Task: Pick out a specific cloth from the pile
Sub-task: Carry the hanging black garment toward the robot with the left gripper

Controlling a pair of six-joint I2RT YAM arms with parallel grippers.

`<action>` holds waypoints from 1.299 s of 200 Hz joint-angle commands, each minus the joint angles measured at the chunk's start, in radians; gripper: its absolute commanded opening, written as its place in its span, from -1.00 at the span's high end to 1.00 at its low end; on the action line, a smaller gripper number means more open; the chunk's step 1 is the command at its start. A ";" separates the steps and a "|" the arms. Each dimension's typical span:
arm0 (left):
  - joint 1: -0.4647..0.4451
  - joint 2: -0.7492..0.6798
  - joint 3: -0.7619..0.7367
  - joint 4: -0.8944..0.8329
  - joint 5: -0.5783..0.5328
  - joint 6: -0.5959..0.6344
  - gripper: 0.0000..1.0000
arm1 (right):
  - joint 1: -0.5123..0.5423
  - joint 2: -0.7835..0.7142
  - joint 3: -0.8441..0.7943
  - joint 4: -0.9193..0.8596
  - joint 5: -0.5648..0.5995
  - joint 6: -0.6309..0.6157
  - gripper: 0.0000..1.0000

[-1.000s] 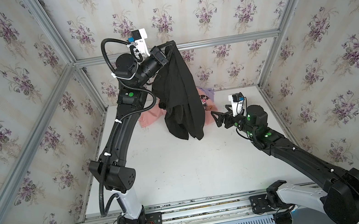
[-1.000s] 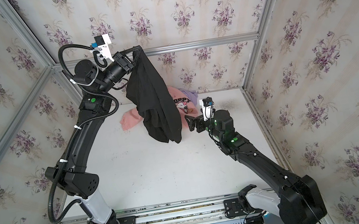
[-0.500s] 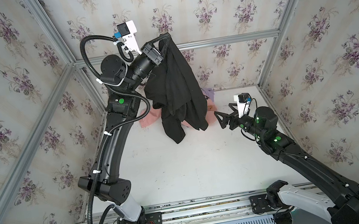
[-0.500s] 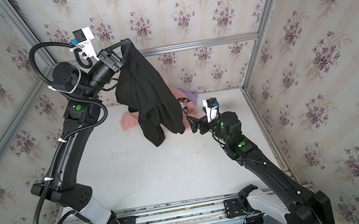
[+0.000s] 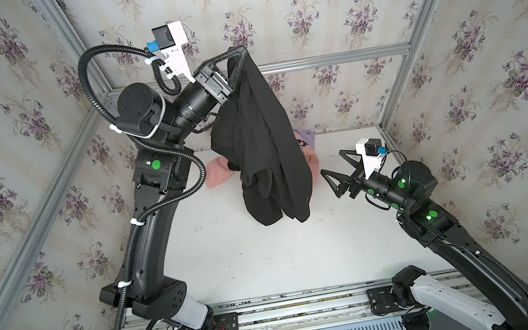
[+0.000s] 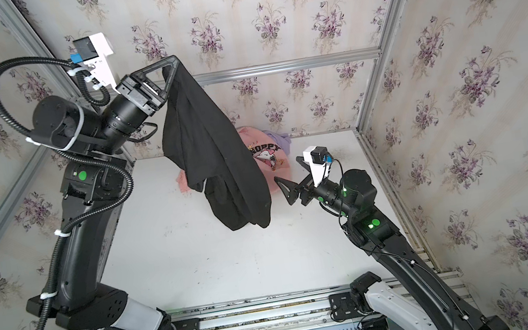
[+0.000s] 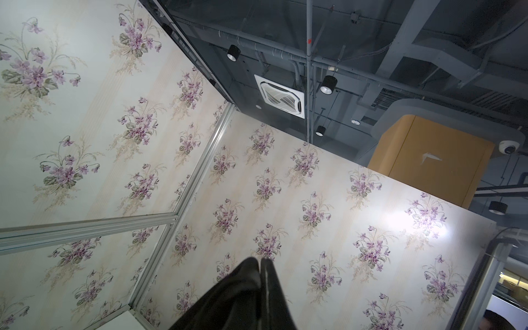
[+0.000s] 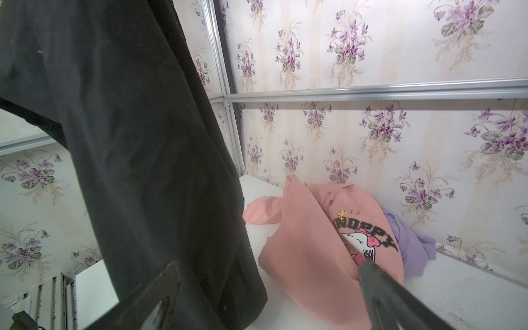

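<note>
Both top views: left tool (image 5: 237, 57), clamped on the cloth (image 5: 263, 144), has hoisted it clear of the pile (image 5: 218, 176), seemingly picked out; right tool (image 5: 331, 161) has its jaws apart.

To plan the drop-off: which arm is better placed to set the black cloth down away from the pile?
Probably left: the left end effector is shut on the cloth, hanging beside the pile; the right end effector is open and empty.

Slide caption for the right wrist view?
Hanging black cloth beside the open right end effector; pink sweatshirt and lavender cloth beyond.
</note>
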 commanded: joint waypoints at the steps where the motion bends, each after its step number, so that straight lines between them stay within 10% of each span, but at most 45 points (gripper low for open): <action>1: -0.017 -0.051 -0.026 0.018 0.004 0.019 0.92 | 0.002 -0.023 0.016 -0.013 0.053 -0.034 -0.99; 117: -0.408 -0.466 -0.471 0.039 -0.696 0.256 0.98 | 0.001 -0.125 -0.028 -0.048 0.196 0.022 -0.99; 260: -0.502 -0.485 -0.749 0.126 -0.925 0.392 0.97 | 0.002 -0.151 -0.099 -0.060 0.175 0.050 -0.99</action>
